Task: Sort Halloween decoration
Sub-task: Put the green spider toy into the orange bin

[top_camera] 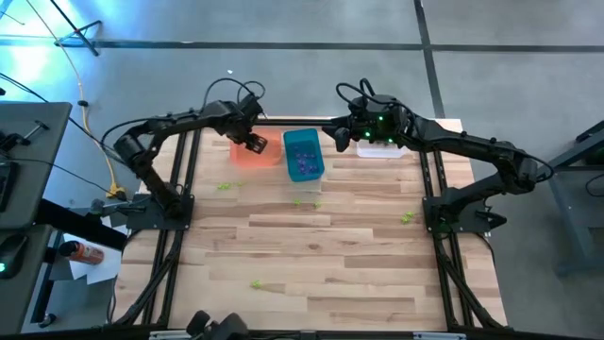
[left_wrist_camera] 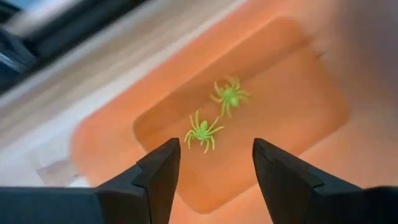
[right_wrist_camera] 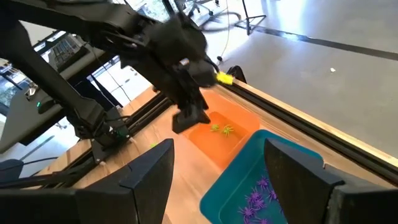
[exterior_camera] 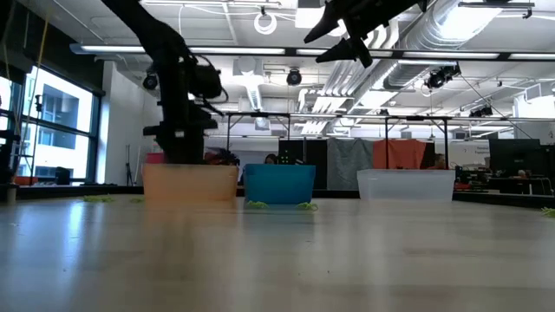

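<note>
Directly above the orange bin [top_camera: 247, 154], left end effector [left_wrist_camera: 216, 163] hangs spread, empty.

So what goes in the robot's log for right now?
left gripper: open above orange bin | two green spiders inside | right gripper: open, waiting over teal bin

Bright overhead light fills the room: in the low view, ceiling strip lights [exterior_camera: 217, 49] glow above the surface [exterior_camera: 277, 260], and a window [exterior_camera: 48, 121] behind the orange bin [exterior_camera: 189, 184] adds daylight. The near surface there is soft and out of focus, and the orange bin looks blurred. In the high view a blue-white glare [top_camera: 28, 47] flares on the floor well beyond the orange bin. In the left wrist view the left end effector [left_wrist_camera: 216, 177] is dark and sharp, while the orange bin's rim blurs; two green spiders [left_wrist_camera: 214, 115] inside cast faint shadows.
</note>
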Robot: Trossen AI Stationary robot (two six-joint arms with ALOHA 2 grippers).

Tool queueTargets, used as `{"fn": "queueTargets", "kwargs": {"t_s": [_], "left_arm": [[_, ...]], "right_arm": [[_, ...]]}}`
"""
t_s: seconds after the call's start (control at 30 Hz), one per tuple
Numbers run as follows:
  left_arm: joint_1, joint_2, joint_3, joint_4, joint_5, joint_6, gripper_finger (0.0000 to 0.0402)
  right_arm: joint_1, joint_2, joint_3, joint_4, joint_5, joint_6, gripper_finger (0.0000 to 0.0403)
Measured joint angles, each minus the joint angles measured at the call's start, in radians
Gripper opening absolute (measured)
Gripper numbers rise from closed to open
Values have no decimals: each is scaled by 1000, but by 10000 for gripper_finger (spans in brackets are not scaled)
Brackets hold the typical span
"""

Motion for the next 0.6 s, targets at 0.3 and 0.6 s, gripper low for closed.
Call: {"fn": "queueTargets", "kwargs": {"t_s": [0.3, 0.6], "left_arm": [[-42, -324, 0, 90, 103, 52, 191], [-253, -620, 1, 496, 423, 236, 190]], "right_arm": [[0, 0, 0, 106, -111, -47, 245], [1, 0, 0, 324, -307, -59, 245]]}}
